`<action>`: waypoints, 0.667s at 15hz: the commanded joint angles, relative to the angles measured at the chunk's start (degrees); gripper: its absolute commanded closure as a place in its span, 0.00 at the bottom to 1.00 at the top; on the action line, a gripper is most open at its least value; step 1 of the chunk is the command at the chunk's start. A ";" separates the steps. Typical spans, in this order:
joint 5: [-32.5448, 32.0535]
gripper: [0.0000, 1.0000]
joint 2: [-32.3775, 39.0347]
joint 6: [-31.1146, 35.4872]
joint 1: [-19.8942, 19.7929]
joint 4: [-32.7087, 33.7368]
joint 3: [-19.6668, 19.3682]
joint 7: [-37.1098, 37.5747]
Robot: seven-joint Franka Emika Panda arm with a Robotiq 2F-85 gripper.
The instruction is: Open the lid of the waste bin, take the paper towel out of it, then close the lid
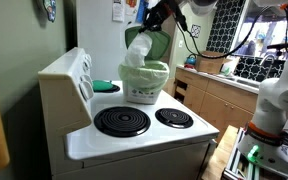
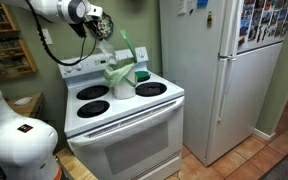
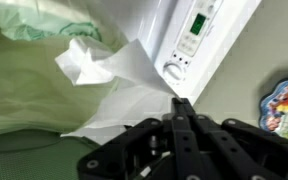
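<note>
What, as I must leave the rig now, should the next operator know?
Tool: shut on the paper towel, held just above the waste bin.
Bin: on the stove, between the burners. The lid seems to stand open behind the towel.
Done: lid opened, towel grasped and raised.
Left: lower the towel into the bin, let it go, close the lid.

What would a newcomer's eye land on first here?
The gripper stands out first: it is closed on the crumpled white paper towel and holds it over the open waste bin. The bin sits between the burners of the white stove. Behind it, the dark green lid is tipped up.
</note>
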 commanded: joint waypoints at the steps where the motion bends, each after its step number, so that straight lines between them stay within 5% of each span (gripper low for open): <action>1: 15.12 1.00 -3.42 -8.68 3.28 0.93 -1.81 -10.78; 5: 12.79 1.00 -2.67 -20.16 -0.40 1.02 0.74 -12.27; 10: 5.19 1.00 0.90 -18.34 -3.02 -3.19 4.19 -12.56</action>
